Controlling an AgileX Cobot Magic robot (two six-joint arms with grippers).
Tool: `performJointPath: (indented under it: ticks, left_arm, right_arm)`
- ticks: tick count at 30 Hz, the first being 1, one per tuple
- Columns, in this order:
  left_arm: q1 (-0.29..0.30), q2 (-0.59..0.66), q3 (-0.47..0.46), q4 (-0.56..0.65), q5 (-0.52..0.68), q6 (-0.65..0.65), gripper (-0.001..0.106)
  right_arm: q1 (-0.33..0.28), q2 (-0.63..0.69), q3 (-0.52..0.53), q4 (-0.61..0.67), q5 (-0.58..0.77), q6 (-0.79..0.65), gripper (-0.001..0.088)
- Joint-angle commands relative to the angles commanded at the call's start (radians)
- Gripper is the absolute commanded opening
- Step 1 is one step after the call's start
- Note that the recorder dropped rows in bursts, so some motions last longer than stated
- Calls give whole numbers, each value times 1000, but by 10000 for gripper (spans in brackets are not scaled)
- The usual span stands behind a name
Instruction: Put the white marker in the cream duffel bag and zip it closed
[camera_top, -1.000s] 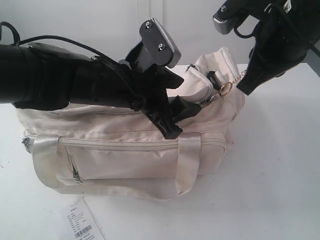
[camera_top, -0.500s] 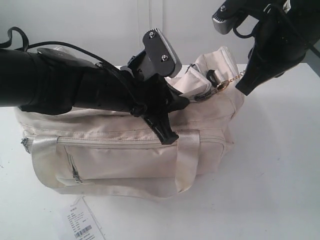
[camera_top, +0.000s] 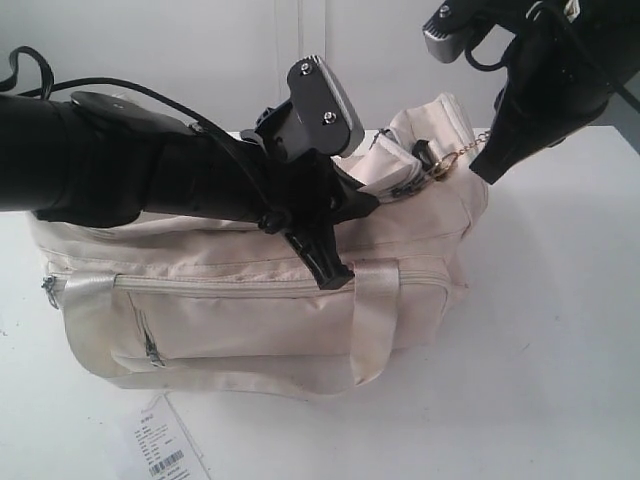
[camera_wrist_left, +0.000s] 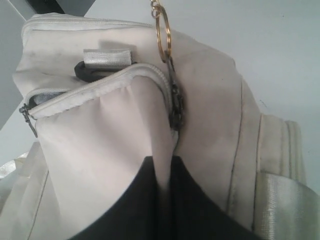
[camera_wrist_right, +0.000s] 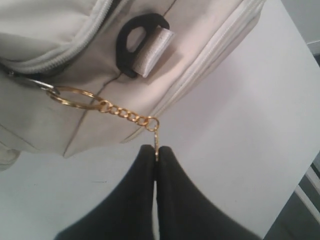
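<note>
Looking from the front, you have a barcode label (camera_top: 160, 445) lying on the table (camera_top: 560, 350) just before the bag (camera_top: 250, 310), which sits lengthwise across the middle. Your left gripper (camera_wrist_left: 163, 162) is pinched tight on a fold of the bag's cream fabric near its right end. Beyond that, your right gripper (camera_wrist_right: 156, 150) is clamped closed on the tip of the gold chain (camera_wrist_right: 127, 114), drawn out straight from the zipper ring.

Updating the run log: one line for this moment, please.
left gripper: shut on cream duffel bag fabric | right gripper: shut on gold charm chain | white marker: not in view
</note>
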Motion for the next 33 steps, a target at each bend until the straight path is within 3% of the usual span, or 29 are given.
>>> performJointPath:
  ticks: [8,33]
  left_arm:
    - [2,0,0,0,0,-20,0]
    - [2,0,0,0,13,-22,0]
  right_arm:
    - [0,0,0,-51,-31,22,0]
    - [0,48,0,-51,-341,54,0]
